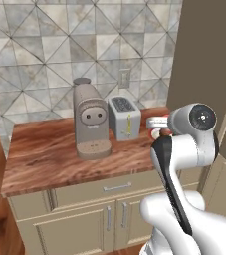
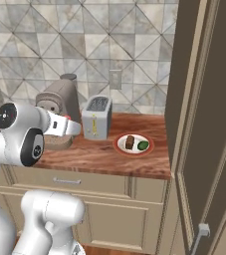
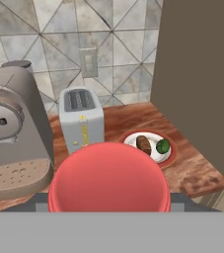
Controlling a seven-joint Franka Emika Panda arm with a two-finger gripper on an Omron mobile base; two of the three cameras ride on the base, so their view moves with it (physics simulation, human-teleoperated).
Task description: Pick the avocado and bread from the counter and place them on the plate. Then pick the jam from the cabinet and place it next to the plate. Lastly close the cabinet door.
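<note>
The jam's red lid (image 3: 108,183) looms large at the bottom of the hand view, with my gripper (image 2: 76,127) shut on the jar above the counter (image 1: 45,154), in front of the toaster. To its right lies the white plate with the orange-red rim (image 2: 120,145). On it rest the brown bread (image 2: 130,142) and the dark-green avocado (image 2: 143,145), also seen as bread (image 3: 143,145) and avocado (image 3: 163,146) on the plate (image 3: 133,139). The cabinet door (image 2: 184,99) stands open at the right, its dark brown inside facing me. The jar hides my fingertips.
A beige coffee machine (image 1: 90,119) and a grey toaster (image 1: 124,117) stand on the counter left of the plate. The open door's edge (image 2: 200,124) juts out beside the counter's right end. Bare wood lies in front of the toaster (image 2: 97,154).
</note>
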